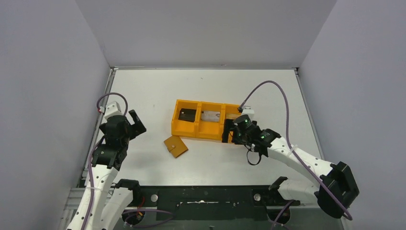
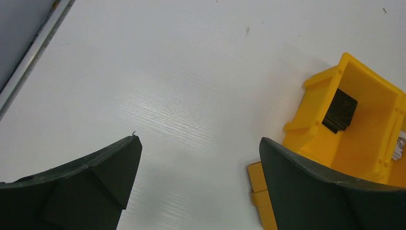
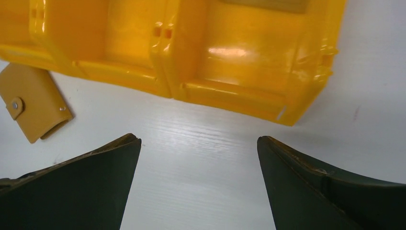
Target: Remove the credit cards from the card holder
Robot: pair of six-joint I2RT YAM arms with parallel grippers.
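Observation:
The card holder (image 1: 175, 146) is a tan-brown wallet lying folded shut on the table, in front of the orange tray's left end. It also shows in the right wrist view (image 3: 33, 100) with its snap tab closed, and as an edge in the left wrist view (image 2: 257, 191). A dark credit card (image 1: 187, 115) lies in the tray's left compartment, also seen from the left wrist (image 2: 340, 111). A silvery card (image 1: 210, 116) lies in the middle compartment. My left gripper (image 1: 137, 123) is open and empty, left of the wallet. My right gripper (image 1: 231, 133) is open and empty at the tray's front right.
The orange three-compartment tray (image 1: 184, 130) stands mid-table; its front wall fills the top of the right wrist view (image 3: 230, 96). A pale flat item (image 1: 233, 115) lies in its right compartment. Grey walls enclose the table on three sides.

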